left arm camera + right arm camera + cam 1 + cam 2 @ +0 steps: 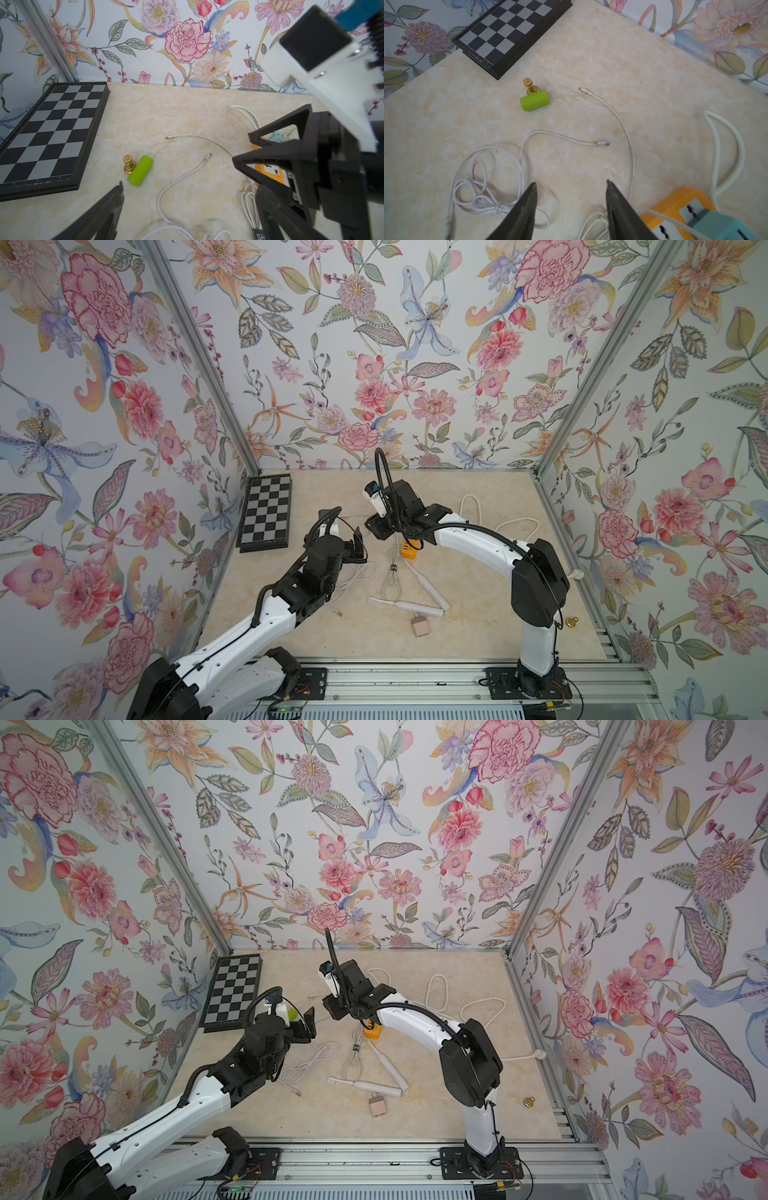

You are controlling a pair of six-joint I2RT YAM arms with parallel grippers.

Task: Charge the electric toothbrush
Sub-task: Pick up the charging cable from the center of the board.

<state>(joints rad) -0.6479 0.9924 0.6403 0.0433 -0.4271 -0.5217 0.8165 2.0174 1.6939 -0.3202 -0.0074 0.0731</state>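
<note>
teal adapter (722,225) in orange power strip (685,194)

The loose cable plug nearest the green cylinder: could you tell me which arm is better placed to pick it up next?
Right, probably: the right gripper hangs open and empty, and the cable from that plug runs beside its jaws. The left gripper, also open, hangs over the other white cable instead.
</note>
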